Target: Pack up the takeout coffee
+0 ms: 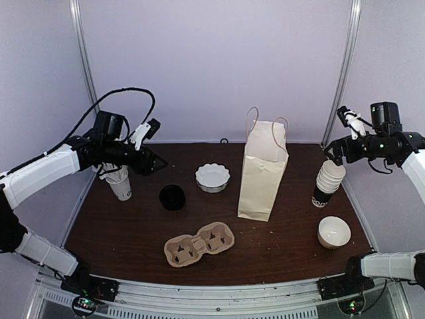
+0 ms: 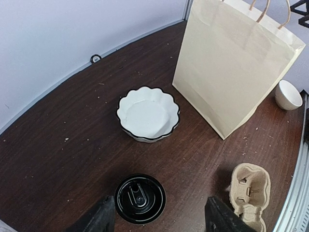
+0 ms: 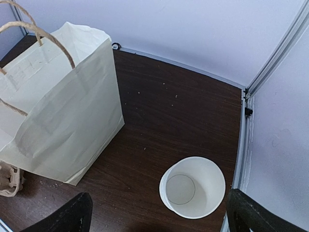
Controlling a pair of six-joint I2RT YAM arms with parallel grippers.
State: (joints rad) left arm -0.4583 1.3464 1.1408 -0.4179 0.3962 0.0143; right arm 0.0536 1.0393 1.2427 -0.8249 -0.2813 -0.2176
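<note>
A round black plastic lid (image 1: 172,197) sits on the dark table left of centre. It also shows in the left wrist view (image 2: 140,198), seen from above; I cannot tell whether a cup is under it. My left gripper (image 1: 156,163) hovers above and left of it, open and empty, with the lid near its left finger (image 2: 96,220). My right gripper (image 1: 330,151) is open and empty above the stack of nested cups (image 1: 327,183), whose white open top (image 3: 193,186) lies below and between its fingers. No single white-and-black cup body shows.
A cream paper bag (image 1: 262,173) with handles stands upright at centre. A fluted white bowl (image 1: 212,177) lies left of it. A cardboard cup carrier (image 1: 199,244) lies near the front. A white cup of straws (image 1: 119,183) stands far left. A small white bowl (image 1: 334,231) sits front right.
</note>
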